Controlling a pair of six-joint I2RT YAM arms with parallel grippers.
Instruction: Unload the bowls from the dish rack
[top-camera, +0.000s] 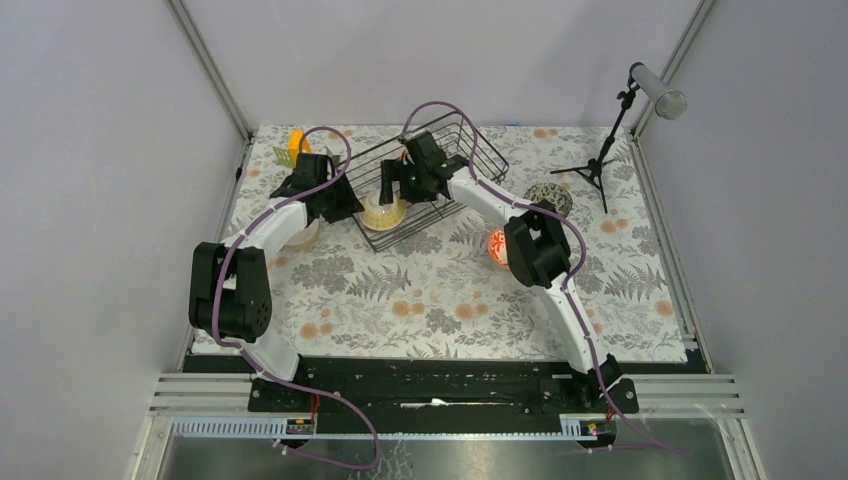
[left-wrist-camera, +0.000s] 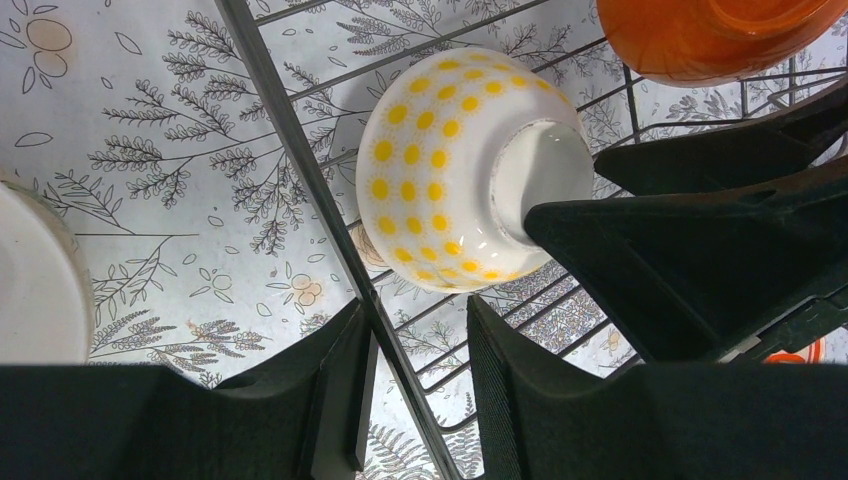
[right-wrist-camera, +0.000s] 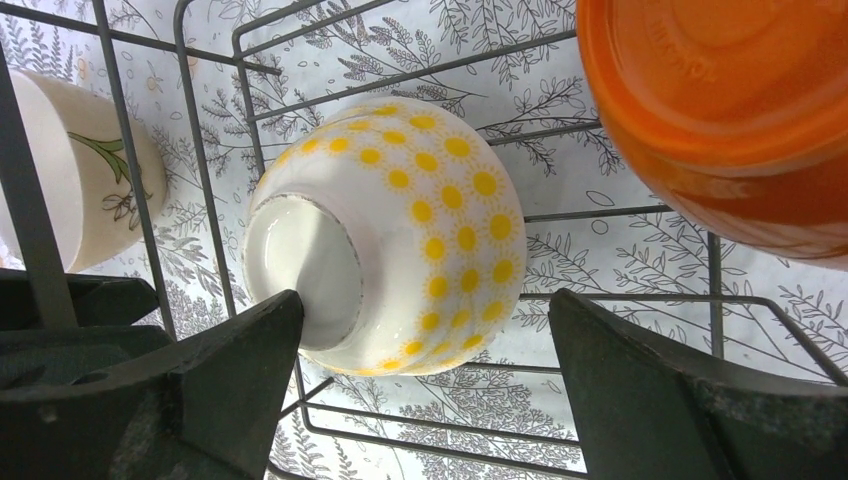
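Right jaws gape wide around the yellow-dotted bowl (right-wrist-camera: 400, 230) in the near-left corner of the dish rack (left-wrist-camera: 296, 150).
Left jaws sit part-open astride the rack's rim wire; closing on that glazed curve could squirt the bowl against the orange bowl (right-wrist-camera: 720, 120) beside it.

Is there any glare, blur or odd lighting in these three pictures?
Top external view: even, soft light, faint shadows, objects small. Left wrist view: small glossy highlights on the white bowl with yellow dots; the left gripper's black fingers, close to the lens, show almost no detail. Right wrist view: the shiny orange bowl is slightly blurred and cropped.
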